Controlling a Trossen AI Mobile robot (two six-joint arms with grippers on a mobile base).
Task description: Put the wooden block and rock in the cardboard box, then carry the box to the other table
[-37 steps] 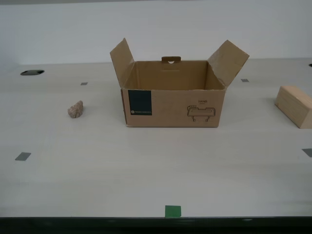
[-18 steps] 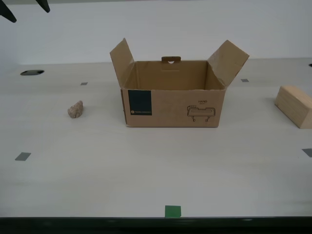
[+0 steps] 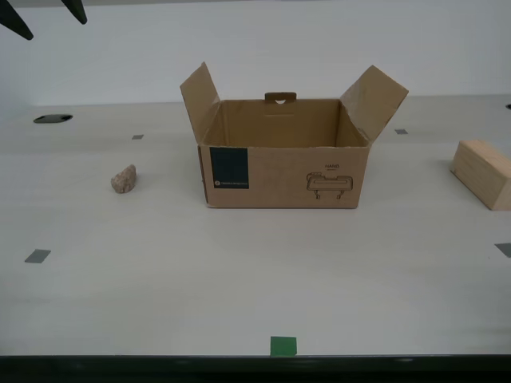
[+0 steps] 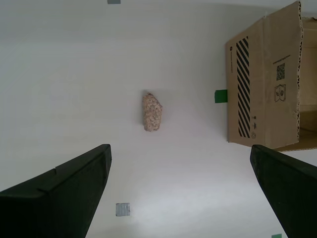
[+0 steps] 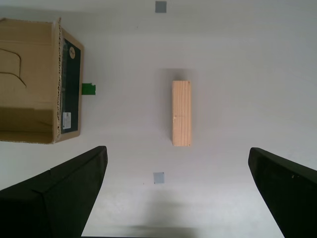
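Where legible, cardboard box [image 3: 283,163] label unreadable

my second gripper [image 4: 181,191]: jaws spread wide, empty, pointing straight down from high above the surface. Its two dark fingertips [image 3: 16,22] peek in at about 10 o'clock in the exterior view. my first gripper [image 5: 178,191]: jaws also wide apart, empty, aimed straight down, high up; not seen in exterior view.
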